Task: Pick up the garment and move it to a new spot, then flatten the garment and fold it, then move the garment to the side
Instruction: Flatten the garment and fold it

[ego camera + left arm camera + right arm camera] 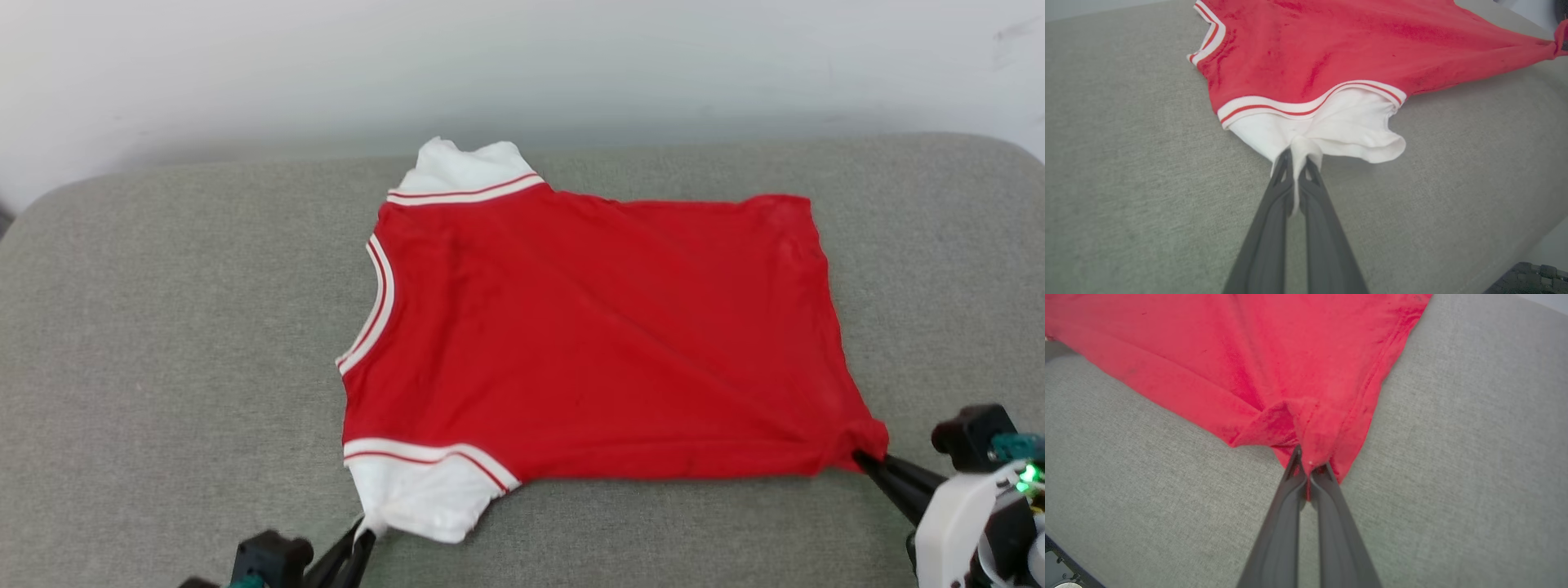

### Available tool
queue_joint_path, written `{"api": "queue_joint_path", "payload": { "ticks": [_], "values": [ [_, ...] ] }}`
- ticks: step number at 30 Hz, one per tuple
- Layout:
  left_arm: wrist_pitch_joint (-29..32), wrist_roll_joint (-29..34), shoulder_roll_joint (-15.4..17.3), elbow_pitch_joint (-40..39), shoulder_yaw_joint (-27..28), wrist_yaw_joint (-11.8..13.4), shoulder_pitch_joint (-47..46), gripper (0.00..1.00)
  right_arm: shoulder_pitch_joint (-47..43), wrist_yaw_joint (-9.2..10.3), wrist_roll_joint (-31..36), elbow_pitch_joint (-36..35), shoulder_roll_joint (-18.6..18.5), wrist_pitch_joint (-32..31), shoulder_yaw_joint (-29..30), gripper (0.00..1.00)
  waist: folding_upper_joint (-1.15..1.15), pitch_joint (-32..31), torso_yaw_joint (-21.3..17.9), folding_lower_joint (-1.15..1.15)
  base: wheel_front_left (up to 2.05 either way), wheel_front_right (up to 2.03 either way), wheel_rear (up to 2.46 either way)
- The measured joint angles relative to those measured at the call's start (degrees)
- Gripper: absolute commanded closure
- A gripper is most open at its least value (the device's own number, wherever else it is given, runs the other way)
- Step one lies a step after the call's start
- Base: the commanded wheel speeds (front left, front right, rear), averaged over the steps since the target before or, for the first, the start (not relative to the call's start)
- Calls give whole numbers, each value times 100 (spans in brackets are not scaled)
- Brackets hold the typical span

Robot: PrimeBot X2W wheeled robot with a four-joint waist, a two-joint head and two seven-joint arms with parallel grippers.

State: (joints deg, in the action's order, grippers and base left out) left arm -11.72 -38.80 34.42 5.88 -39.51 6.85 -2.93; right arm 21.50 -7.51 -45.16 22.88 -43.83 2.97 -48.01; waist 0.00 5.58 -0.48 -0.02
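While my left gripper (1300,157) is clamped on a white sleeve tip of the shirt (588,327), my right gripper (1308,461) pinches a red hem corner. The shirt lies spread just beyond both sets of fingertips, pulled taut between the two grips, on a grey cushion (163,327). Cushion fabric lies under and beside my fingers. Past the shirt's far sleeve rises a pale wall (522,65).
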Motion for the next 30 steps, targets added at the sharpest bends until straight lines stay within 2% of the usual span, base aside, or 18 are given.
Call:
{"api": "queue_joint_path", "payload": {
  "ticks": [9,14,20,30],
  "values": [
    [105,-293,93,-577,-90,432,1043,100,-1202,0,108,-781,-259,-390,653,100,0,-196,36,0,0,0,0],
    [101,-309,174,-825,-41,576,1171,100,-1625,0,177,-1190,-278,-676,1128,100,0,-164,81,1,0,0,0],
    [91,-96,187,-847,21,474,617,100,-1668,0,404,-1547,-88,-944,1725,100,0,-41,58,1,0,0,0],
    [189,310,410,-608,308,105,-935,100,-1378,1,683,-2013,179,-1322,2443,100,0,492,-99,3,0,0,0]
  ]
}}
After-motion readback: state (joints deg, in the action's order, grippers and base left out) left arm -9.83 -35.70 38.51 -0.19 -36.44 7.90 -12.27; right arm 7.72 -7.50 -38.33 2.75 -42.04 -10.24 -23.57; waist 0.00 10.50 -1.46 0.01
